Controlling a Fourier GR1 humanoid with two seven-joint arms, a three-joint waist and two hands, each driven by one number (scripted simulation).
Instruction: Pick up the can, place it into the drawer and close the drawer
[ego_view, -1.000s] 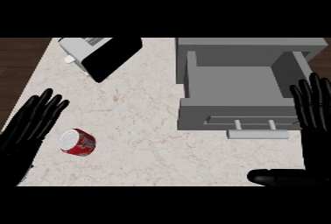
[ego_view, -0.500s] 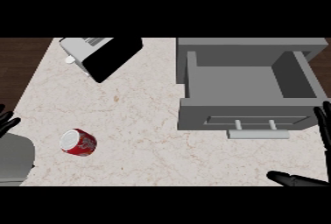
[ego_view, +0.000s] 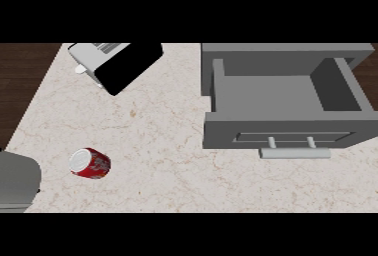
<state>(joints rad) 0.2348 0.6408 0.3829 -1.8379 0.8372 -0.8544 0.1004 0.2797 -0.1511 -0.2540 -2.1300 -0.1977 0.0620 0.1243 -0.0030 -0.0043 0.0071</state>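
While the red cylindrical can (ego_view: 90, 163) lies at eight o'clock, the grey box-shaped drawer (ego_view: 284, 112) stands open at two o'clock; neither hand shows, so every step remains.

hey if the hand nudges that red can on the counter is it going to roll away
Probably not. The red can seems to stand upright on the counter, pale end showing, so a sideways nudge could slide or tip it. Its smooth round wall may slip under fingers. Being small, it is likely light.
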